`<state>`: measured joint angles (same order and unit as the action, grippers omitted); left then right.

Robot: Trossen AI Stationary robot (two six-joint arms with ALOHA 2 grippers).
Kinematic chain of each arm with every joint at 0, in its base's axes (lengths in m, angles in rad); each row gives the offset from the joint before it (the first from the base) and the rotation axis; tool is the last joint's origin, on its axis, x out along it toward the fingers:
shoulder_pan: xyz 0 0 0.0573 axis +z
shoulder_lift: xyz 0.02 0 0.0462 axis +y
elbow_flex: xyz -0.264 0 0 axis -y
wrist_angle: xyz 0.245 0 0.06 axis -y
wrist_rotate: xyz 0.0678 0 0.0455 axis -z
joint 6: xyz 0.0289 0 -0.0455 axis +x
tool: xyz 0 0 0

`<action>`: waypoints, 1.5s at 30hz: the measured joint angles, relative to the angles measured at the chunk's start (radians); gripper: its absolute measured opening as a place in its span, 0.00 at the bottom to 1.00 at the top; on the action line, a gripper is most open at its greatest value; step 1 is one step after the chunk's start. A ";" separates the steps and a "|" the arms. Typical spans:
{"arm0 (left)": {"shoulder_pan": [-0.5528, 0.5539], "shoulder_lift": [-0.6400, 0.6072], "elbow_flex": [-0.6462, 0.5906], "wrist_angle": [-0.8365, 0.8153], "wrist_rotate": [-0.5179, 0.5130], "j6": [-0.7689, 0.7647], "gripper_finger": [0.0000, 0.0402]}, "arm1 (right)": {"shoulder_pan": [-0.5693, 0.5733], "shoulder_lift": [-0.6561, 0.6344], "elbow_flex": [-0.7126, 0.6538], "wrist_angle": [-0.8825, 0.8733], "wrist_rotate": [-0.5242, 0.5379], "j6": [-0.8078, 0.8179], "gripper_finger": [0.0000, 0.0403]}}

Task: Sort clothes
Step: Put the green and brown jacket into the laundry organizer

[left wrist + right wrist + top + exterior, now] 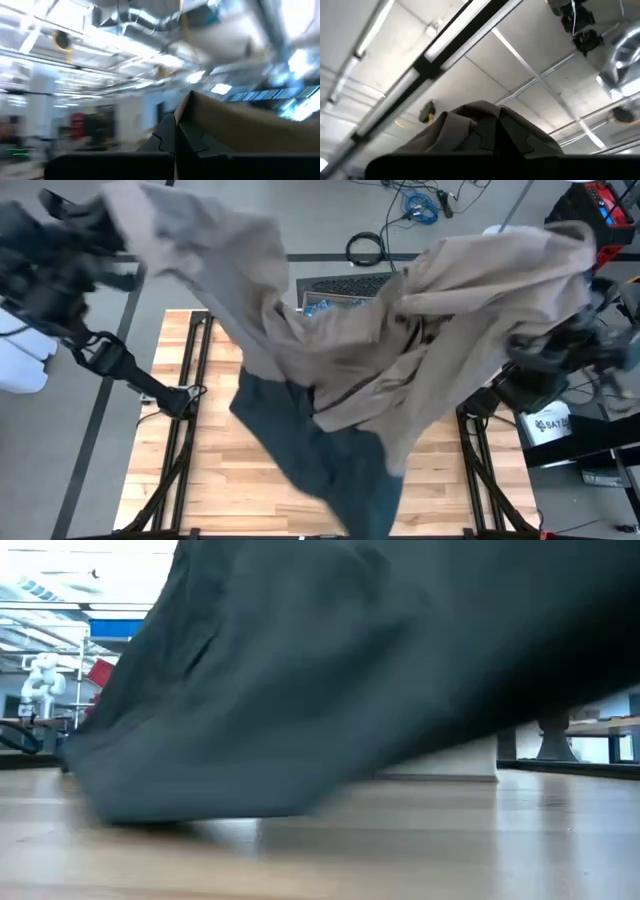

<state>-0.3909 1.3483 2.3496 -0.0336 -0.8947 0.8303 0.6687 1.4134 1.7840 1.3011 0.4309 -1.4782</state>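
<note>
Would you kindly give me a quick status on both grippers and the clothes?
Left gripper and right gripper both raised, shut on the khaki garment, spread between them. Its dark grey-green lower part hangs beneath, trailing onto the table. Nothing blocking.

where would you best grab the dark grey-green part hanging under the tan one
Take the dark grey-green part at its low end, which drags on the wooden table, coming straight down from above. That end is clear of the khaki part that both raised grippers hold spread; higher up the tan cloth covers it.
</note>
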 joint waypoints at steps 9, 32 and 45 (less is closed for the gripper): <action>-0.100 -0.098 -0.001 -0.365 0.327 -0.355 0.00 | 0.090 -0.003 0.246 -0.784 0.172 0.338 0.00; -0.345 0.206 -0.004 -1.154 0.951 -0.848 0.01 | 0.344 0.174 0.163 -1.904 0.103 1.569 0.00; -0.529 0.331 -0.004 -1.095 0.750 -0.762 0.02 | 0.445 0.292 0.163 -1.704 0.445 1.381 0.00</action>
<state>-0.9199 1.6789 2.3455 -1.1283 -0.1442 0.0679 1.1135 1.7058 1.9465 -0.4033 0.8758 -0.0974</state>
